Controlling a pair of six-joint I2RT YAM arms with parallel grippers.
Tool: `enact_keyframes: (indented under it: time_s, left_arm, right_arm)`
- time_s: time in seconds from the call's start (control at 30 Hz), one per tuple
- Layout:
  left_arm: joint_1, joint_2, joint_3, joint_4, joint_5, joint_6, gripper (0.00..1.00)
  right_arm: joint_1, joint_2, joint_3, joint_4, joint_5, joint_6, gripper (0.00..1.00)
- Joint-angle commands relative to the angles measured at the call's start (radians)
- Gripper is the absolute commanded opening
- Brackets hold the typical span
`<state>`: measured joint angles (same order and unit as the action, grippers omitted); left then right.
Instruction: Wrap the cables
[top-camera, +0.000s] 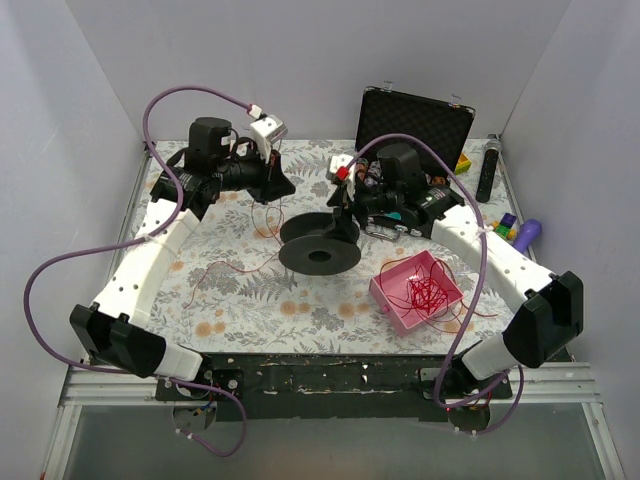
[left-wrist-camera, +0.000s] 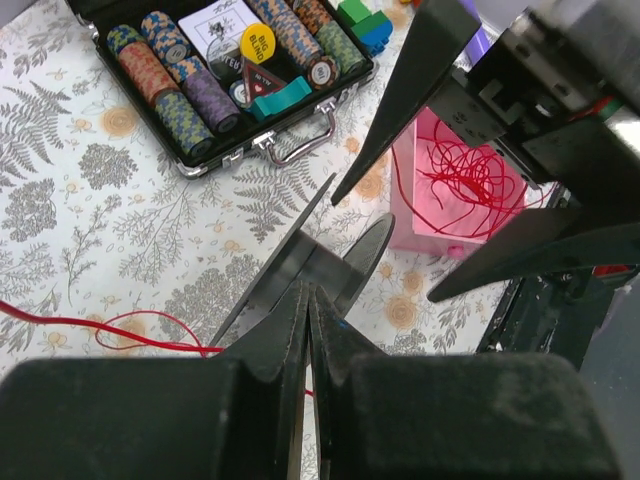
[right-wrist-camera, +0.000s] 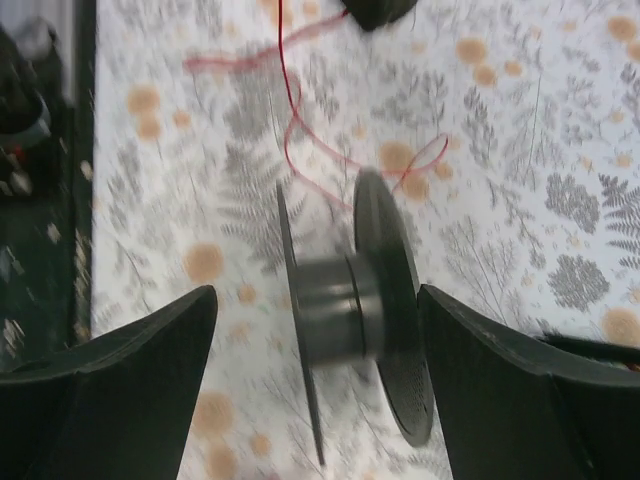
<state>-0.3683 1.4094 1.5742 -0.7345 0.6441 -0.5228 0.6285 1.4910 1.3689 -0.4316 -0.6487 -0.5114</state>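
Observation:
A thin red cable (top-camera: 232, 266) trails over the floral table from my left gripper (top-camera: 276, 187) past the black spool (top-camera: 320, 250). More red cable is bundled in the pink tray (top-camera: 392, 297). In the left wrist view my left gripper (left-wrist-camera: 308, 296) is shut, with the red cable (left-wrist-camera: 140, 345) running into its jaws just above the spool (left-wrist-camera: 300, 265). My right gripper (top-camera: 345, 215) is open at the spool. In the right wrist view its fingertips (right-wrist-camera: 205, 300) straddle the spool (right-wrist-camera: 345, 310) without touching, and the red cable (right-wrist-camera: 300, 130) lies beyond.
An open black case (top-camera: 415, 120) of poker chips (left-wrist-camera: 185, 85) stands at the back right. A black remote (top-camera: 487, 170), coloured blocks (top-camera: 507, 222) and a purple object (top-camera: 527, 232) lie at the right edge. White walls enclose the table.

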Motion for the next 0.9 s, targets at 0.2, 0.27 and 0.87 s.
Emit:
enact_keyframes:
  time_s: [0.2, 0.27, 0.87]
  left_arm:
    - [-0.003, -0.015, 0.119, -0.02, 0.061, -0.039, 0.0]
    - [-0.003, -0.016, 0.122, -0.019, 0.058, -0.039, 0.0]
    - [-0.003, -0.015, 0.124, 0.0, 0.061, -0.048, 0.0]
  right_arm:
    - [0.007, -0.031, -0.24, 1.051, -0.052, 1.103, 0.83]
    - [0.02, -0.002, -0.251, 1.212, -0.049, 1.19, 0.83]
    - [0.14, 0.199, -0.165, 1.361, 0.118, 1.303, 0.69]
